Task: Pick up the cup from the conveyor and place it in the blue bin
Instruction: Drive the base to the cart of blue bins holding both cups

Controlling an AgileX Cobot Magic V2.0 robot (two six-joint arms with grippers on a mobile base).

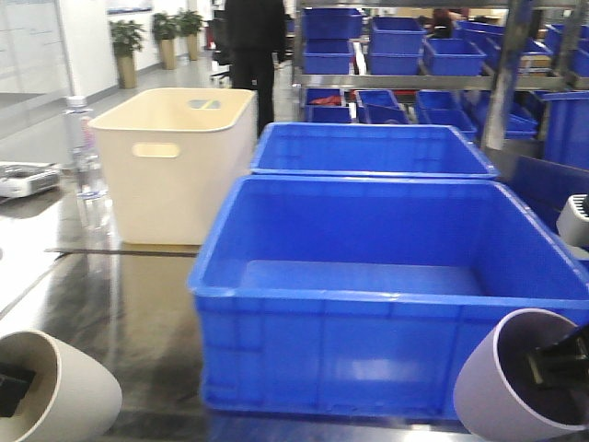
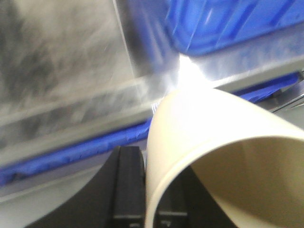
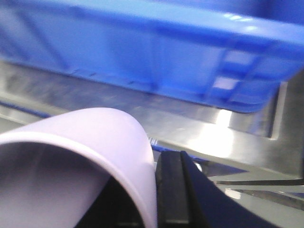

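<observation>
My left gripper (image 2: 151,199) is shut on the rim wall of a cream cup (image 2: 223,137), with one black finger (image 2: 128,185) outside and one inside. In the front view this cup (image 1: 64,387) is held at the bottom left, in front of the table edge. My right gripper (image 3: 149,199) is shut on the wall of a lilac cup (image 3: 95,137), its outer finger (image 3: 171,190) against the wall. That cup (image 1: 515,378) is held at the bottom right, against the near right corner of the large blue bin (image 1: 368,368). The bin's inside looks empty.
A second blue bin (image 1: 368,147) stands behind the first, and a cream bin (image 1: 175,157) at the left. A water bottle (image 1: 85,157) stands left of it. Part of my right arm shows at the right edge. Shelves of blue bins (image 1: 433,55) and a person (image 1: 253,46) are behind.
</observation>
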